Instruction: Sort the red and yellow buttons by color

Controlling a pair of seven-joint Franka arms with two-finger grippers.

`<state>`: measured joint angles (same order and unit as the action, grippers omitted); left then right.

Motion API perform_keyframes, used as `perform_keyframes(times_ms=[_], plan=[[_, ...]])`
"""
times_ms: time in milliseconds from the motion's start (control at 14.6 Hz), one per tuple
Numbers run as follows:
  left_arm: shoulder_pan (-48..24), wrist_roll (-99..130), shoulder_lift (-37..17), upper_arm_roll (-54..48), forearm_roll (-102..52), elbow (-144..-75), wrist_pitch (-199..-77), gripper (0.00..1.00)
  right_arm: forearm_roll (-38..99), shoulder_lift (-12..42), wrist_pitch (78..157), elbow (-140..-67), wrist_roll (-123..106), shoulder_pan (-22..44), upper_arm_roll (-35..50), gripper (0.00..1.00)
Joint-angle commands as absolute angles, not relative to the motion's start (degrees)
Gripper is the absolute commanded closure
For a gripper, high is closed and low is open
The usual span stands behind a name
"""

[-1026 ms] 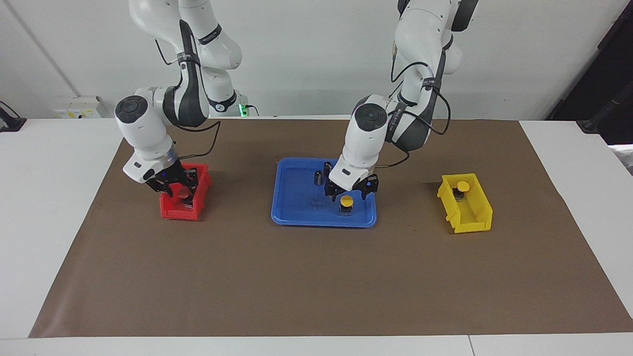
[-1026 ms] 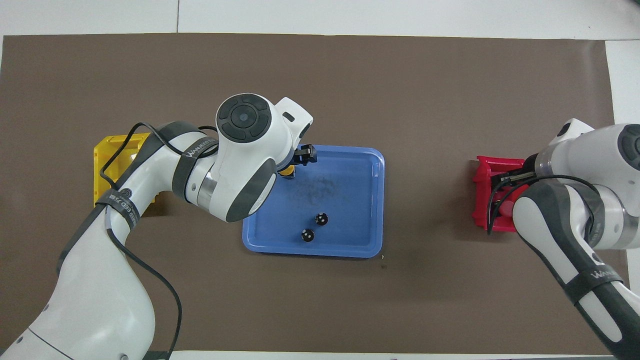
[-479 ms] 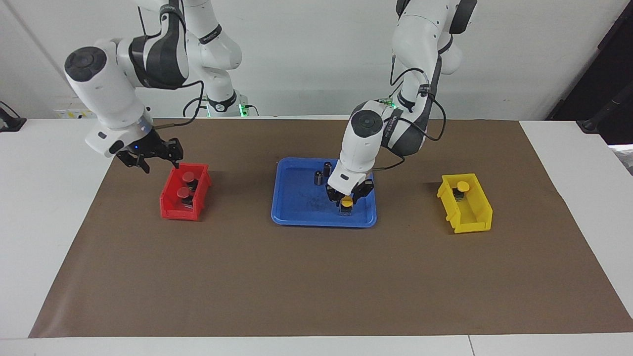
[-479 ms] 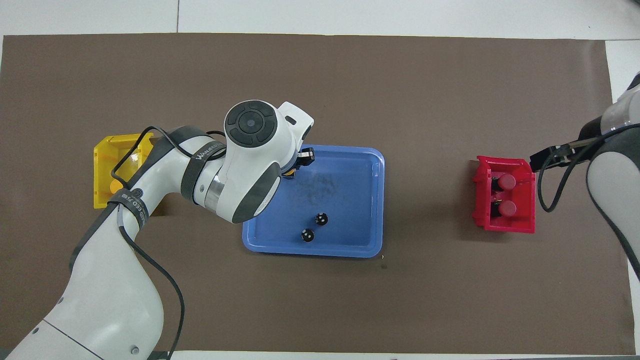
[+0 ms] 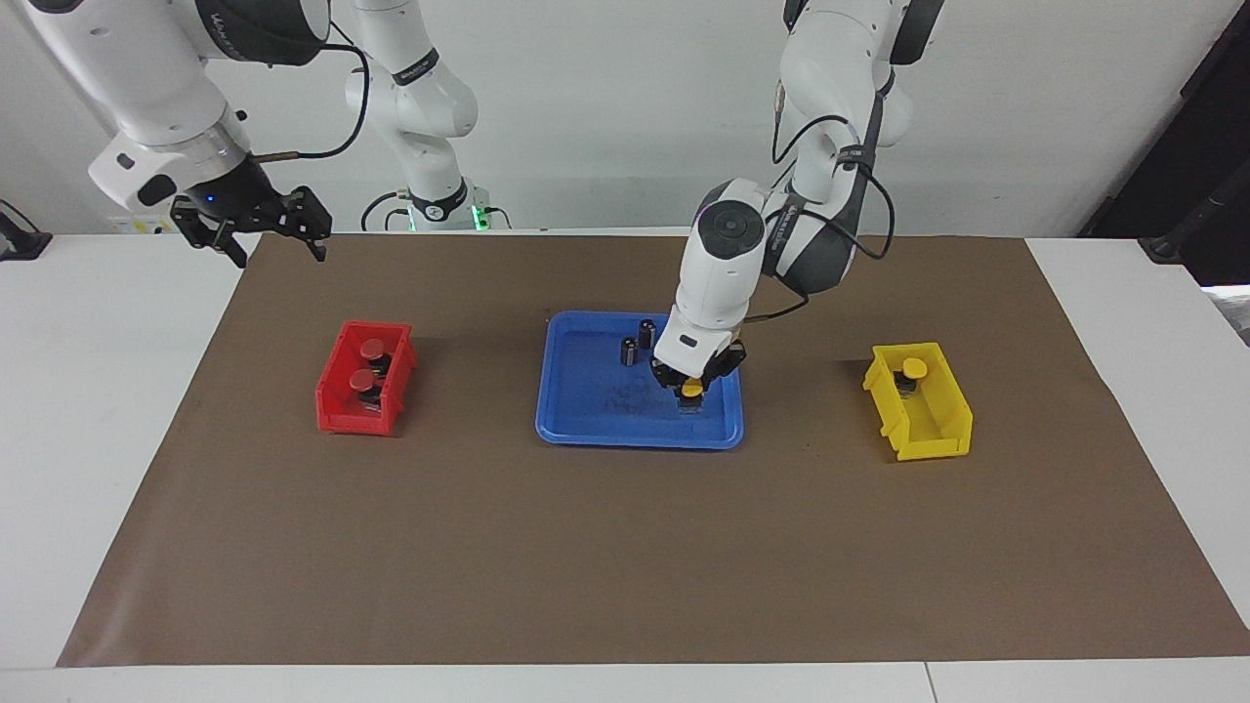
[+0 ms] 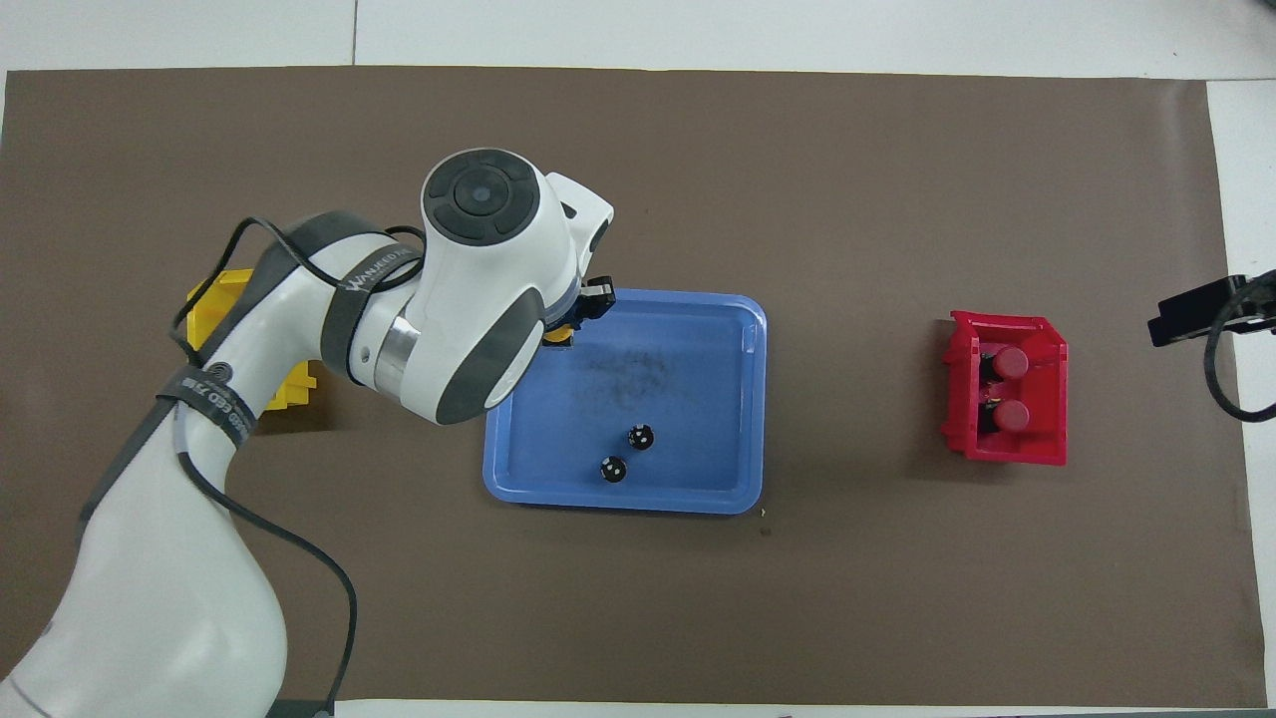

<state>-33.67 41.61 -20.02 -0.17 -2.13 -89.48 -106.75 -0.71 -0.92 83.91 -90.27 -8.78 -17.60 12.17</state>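
Note:
My left gripper [image 5: 692, 383] is rising over the blue tray [image 5: 586, 430], shut on a yellow button [image 5: 692, 389] at the tray's end toward the left arm. In the overhead view the wrist covers it, and only a sliver of the yellow button [image 6: 564, 332] shows. A second yellow button [image 5: 914, 367] sits in the yellow bin [image 5: 942, 434]. Two red buttons [image 5: 372, 349] [image 5: 363, 378] lie in the red bin [image 5: 342, 415]. My right gripper [image 5: 275, 246] hangs open and empty, high over the red bin.
Two dark capless cylinders [image 5: 646, 332] [image 5: 629, 350] stand in the tray on its side nearer the robots. The overhead view shows the cylinders [image 6: 642, 436] [image 6: 613, 469], the red bin [image 6: 1057, 399] and part of the yellow bin [image 6: 204, 309]. A brown mat covers the table.
My left gripper dropped onto the yellow button and shut on it. My right gripper opened, left a red button in the red bin and rose straight up.

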Motion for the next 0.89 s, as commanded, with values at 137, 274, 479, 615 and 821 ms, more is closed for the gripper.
perform_keyframes(times_ms=[137,274,479,615,821], plan=[[-21.6,28.7,-14.8,0.4,-3.3,-86.7,-96.5,0.99,-0.4,-0.2,83.4,-90.3,-8.1,-13.0,6.1,0.0],[-15.8,17.7,-14.4,0.3,-3.3,-87.4,-96.2,0.99,-0.5,-0.4,84.0,-90.5,-8.0,-8.5,-0.1,0.0],[-8.3,6.9,-14.5,0.3,-3.3,-87.5,-96.3,0.99,-0.5,0.0,84.6,-90.4,-7.7,-4.2,-3.6,0.0],[-4.5,0.1,-14.3,0.3,-3.3,-89.3,-97.7,0.99,-0.5,-0.2,84.7,-90.4,-7.8,-2.7,-5.7,0.0],[-2.7,-3.6,-11.6,0.3,-3.3,-96.2,-104.6,0.99,-0.5,-0.4,84.6,-90.3,-7.8,-2.4,-6.2,0.0]])
